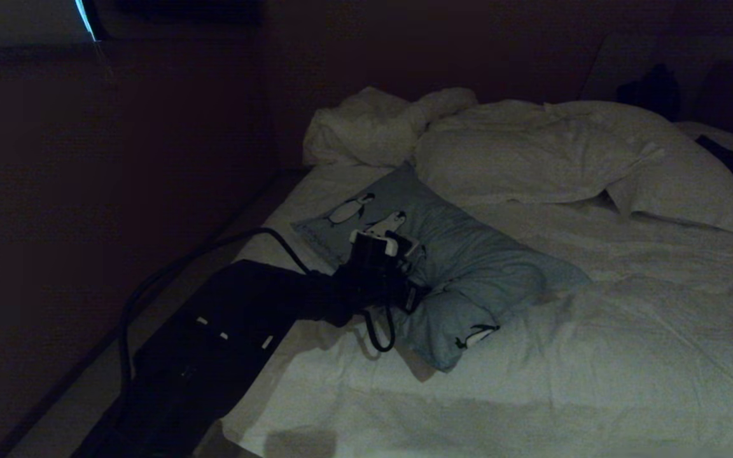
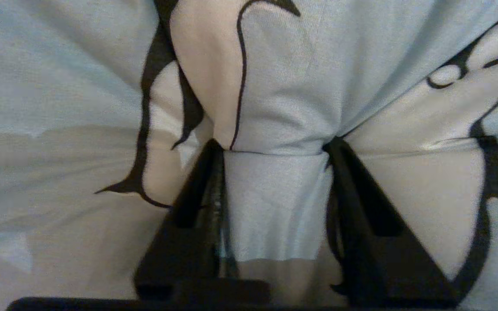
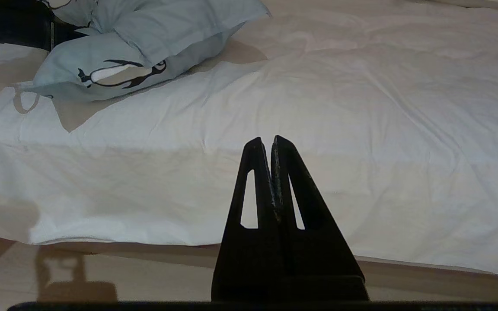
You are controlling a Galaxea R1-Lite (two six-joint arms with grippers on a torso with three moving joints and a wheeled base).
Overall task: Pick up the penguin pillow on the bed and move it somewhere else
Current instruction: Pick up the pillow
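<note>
left gripper [image 2: 275,149] jaws pinching a fold of penguin pillow [image 1: 468,267] | right gripper [image 3: 270,142] jaws closed, empty | no legible writing

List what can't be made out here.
- Head view: left gripper fingertips, hidden by its own black wrist and the light blue-grey penguin-print pillow.
- Left wrist view: the pillow's edges, cut off by the frame.
- Head view: the dark area left of the white-sheeted bed, too dim to read.
</note>
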